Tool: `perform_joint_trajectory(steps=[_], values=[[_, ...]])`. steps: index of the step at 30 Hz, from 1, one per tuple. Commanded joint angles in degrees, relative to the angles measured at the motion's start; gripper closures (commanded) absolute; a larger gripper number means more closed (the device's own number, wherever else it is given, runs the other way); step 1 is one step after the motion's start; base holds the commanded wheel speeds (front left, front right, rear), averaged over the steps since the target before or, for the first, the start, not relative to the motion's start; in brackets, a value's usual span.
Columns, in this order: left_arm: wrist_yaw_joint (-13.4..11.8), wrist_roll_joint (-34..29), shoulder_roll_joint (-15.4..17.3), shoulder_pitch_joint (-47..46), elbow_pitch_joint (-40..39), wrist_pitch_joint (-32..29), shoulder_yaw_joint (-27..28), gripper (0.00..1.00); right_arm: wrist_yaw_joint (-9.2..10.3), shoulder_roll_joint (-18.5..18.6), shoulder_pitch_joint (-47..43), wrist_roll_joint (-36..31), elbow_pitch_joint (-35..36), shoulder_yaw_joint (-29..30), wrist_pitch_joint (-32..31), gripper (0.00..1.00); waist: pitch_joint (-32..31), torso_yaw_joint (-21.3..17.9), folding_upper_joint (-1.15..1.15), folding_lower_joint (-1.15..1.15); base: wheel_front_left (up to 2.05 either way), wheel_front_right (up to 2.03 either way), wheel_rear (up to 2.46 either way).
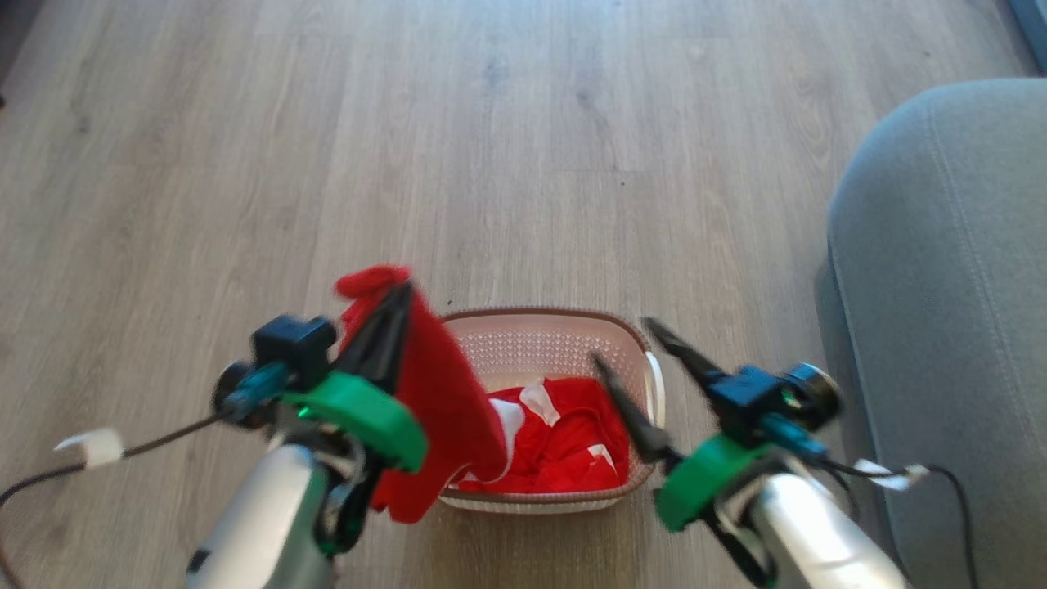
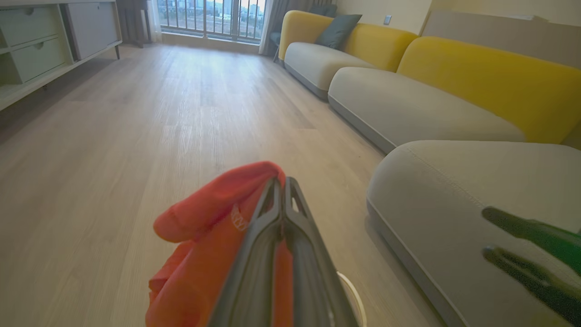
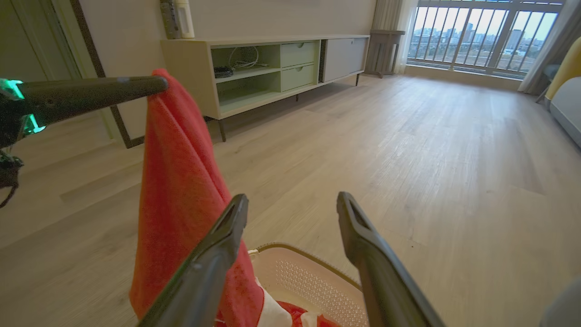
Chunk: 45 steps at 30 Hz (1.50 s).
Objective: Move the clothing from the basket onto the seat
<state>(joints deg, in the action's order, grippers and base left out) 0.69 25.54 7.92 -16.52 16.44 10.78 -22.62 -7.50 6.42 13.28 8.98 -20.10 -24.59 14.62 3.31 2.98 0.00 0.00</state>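
Clothing [image 1: 442,393]: clamped in left gripper [image 1: 402,291], hanging into basket [image 1: 532,312]; seat [image 1: 941,286] lies right, past spread, empty right gripper [image 1: 626,342].

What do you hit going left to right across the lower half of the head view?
Left hand, shut on the bright red soft fabric garment → pinkish-brown perforated plastic basket → open right hand at the basket's right rim → large grey upholstered seat cushion.

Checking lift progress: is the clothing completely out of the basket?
No: much of the clothing lies bunched inside the basket, with one end pinched up by the left gripper.
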Motion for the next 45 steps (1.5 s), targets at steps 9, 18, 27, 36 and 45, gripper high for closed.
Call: perform_joint_trajectory(steps=[9, 18, 27, 36, 45], values=[[1.84, -1.71, -2.68, -6.62, -7.51, -3.48, -5.06, 1.0, 0.01, 1.22, 9.14, 4.93, -1.45, -10.91, 0.38, 0.0, -0.79, 2.1, 0.0, 0.0, 0.0, 0.0, 0.0], [2.69, -0.35, -4.15, -6.78, -14.68, -6.66, -11.01, 1.0, 0.01, 1.92, 12.54, 5.08, -4.75, -11.09, 0.38, 0.0, -0.59, 2.48, 0.0, 0.0, 0.0, 0.0, 0.0], [1.64, 0.31, -3.93, -5.79, -15.61, -6.5, -11.23, 0.17, 0.01, 2.28, 12.53, 8.39, -6.34, -11.62, 0.38, 1.0, -0.36, 1.31, 0.0, 0.0, 0.0, 0.0, 0.0], [2.08, -0.02, -2.99, -5.13, -10.63, -2.23, -10.8, 0.0, 0.01, 4.39, 12.65, 8.57, -3.29, -6.74, 0.38, 1.0, 0.65, -2.58, 0.0, 0.0, 0.0, 0.0, 0.0], [4.84, 0.94, -4.05, -4.18, 0.11, 3.51, -13.26, 0.0, 0.01, 7.75, 11.44, 6.82, 2.14, 1.33, 0.38, 1.0, 1.38, -13.53, 0.0, 0.0, 0.0, 0.0, 0.0]])
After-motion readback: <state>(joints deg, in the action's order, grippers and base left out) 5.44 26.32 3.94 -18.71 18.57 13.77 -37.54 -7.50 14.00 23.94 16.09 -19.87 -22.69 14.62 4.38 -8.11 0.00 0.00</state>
